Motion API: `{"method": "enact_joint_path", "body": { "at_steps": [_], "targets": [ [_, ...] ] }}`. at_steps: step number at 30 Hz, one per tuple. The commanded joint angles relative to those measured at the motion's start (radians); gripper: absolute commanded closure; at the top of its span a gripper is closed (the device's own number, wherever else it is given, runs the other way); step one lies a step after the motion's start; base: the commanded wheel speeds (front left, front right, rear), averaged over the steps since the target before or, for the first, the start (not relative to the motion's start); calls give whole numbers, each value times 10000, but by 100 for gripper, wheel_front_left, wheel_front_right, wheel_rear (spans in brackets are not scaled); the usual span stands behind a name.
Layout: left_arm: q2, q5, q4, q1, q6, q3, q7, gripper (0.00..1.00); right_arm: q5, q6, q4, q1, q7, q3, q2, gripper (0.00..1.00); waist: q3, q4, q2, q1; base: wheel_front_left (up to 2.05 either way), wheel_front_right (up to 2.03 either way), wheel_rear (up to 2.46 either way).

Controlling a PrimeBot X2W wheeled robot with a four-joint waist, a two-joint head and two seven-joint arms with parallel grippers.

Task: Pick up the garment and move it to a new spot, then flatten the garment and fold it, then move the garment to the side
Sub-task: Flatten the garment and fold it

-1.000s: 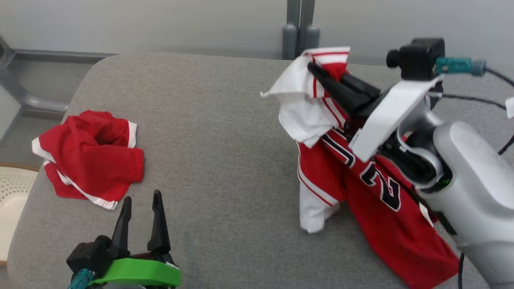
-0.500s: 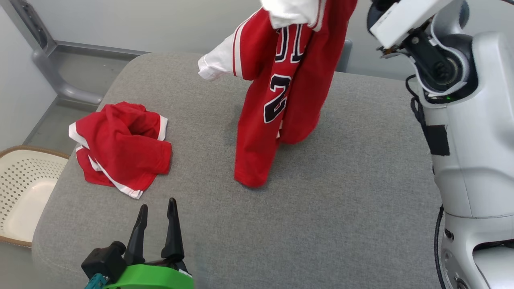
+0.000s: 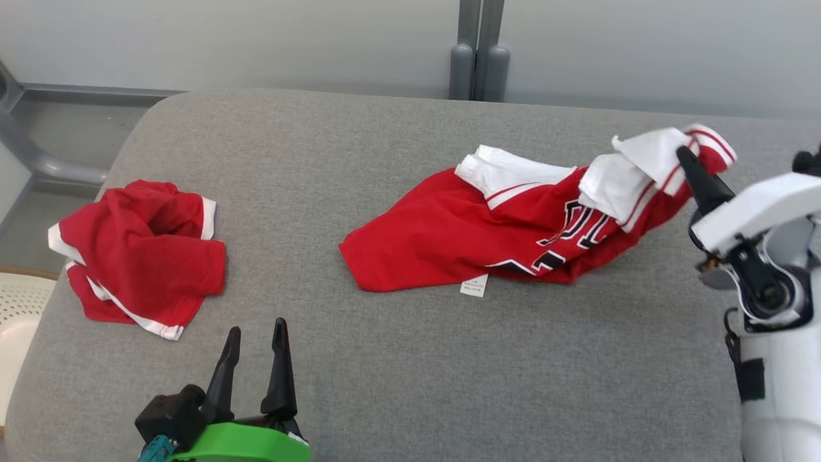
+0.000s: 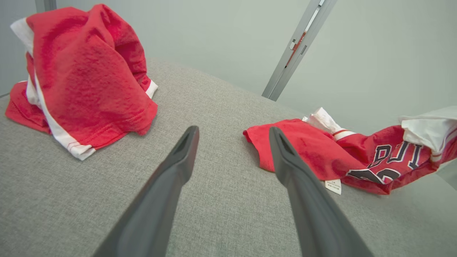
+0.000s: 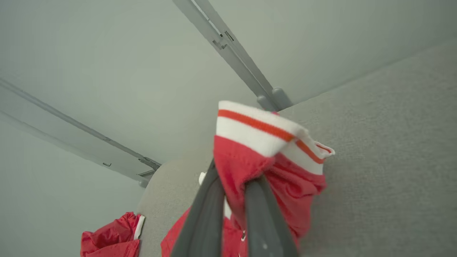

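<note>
Your right gripper (image 3: 685,157) is clamping its two dark fingers together on the white, red-striped trim of the red basketball jersey (image 3: 449,237), holding that end lifted off the grey cushion (image 3: 385,385) near its right edge. The rest of the jersey is lying stretched leftward across the cushion's middle, with its black lettering partly hidden in folds and a small white label (image 3: 474,285) poking out at its near edge. Your left gripper (image 3: 256,327) is hovering above the cushion's near left part, fingers spread apart and gripping nothing. A crumpled red garment with white trim (image 3: 141,256) is lying well apart at the left.
</note>
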Motion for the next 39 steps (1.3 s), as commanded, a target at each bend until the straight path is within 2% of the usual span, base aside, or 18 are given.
{"method": "enact_joint_path", "body": {
  "at_steps": [1, 6, 9, 13, 14, 15, 16, 17, 18, 19, 24, 29, 33, 39],
  "targets": [
    [32, 88, -2, -131, -37, 92, -3, 0, 87, 6, -202, 549, 71, -338, -121, 100, 247, -336, 0, 0, 0, 0, 0],
    [33, 234, 22, -232, -117, 227, -3, 0, 547, 7, -673, 2254, 370, -804, -217, 100, 451, -720, 0, 0, 0, 0, 0],
    [33, 317, 51, -323, -159, 259, -3, 0, 685, 6, -706, 3183, 309, -439, -453, 100, 522, -979, 0, 0, 0, 0, 0],
    [32, 445, 108, -429, -214, 307, -3, 0, 561, 6, -236, 3664, -169, 197, -759, 100, 562, -1345, 0, 0, 0, 0, 0],
    [33, 451, 125, -443, -223, 325, -1, 0, 546, 6, -59, 3706, -327, 322, -790, 91, 541, -1420, 0, 0, 0, 0, 0],
    [33, 498, 156, -455, -249, 336, -3, 0, 500, 4, 160, 3741, -547, 455, -881, 75, 511, -1479, 0, 0, 0, 0, 0],
    [33, 512, 185, -464, -254, 349, -1, 0, 451, 4, 271, 3763, -711, 654, -992, 71, 470, -1522, 0, 0, 0, 0, 0],
    [32, 545, 201, -472, -257, 378, -1, 0, 445, 4, 457, 3821, -897, 887, -1105, 51, 409, -1582, 0, 0, 0, 0, 0],
    [35, 576, 214, -458, -257, 406, -1, 0, 360, 4, 617, 3879, -1082, 1022, -1229, 11, 357, -1624, 0, 0, 0, 0, 0],
    [33, 584, 234, -419, -269, 423, -1, 0, 163, 4, 769, 3919, -1380, 1192, -1463, 0, 277, -1663, 0, 0, 0, 0, 0],
    [33, 637, 301, -69, -288, 474, -1, 0, -412, 6, 1121, 4148, -3055, 1676, -2167, 0, -140, -1790, 0, 0, 0, 0, 0],
    [33, 667, 273, 244, -265, 568, -1, 0, -1594, 4, 744, 4613, -4813, 2180, -2733, 0, -526, -1913, 0, 0, 0, 0, 0],
    [33, 696, 201, 434, -254, 607, -1, 0, -2074, 6, 308, 5117, -5310, 2516, -2323, 0, -701, -1938, 0, 0, 0, 0, 0],
    [33, 722, 124, 503, -260, 605, -3, 0, -1583, 4, -227, 5731, -4648, 3298, -1016, 0, -669, -1830, 0, 0, 0, 0, 0]
  ]
}}
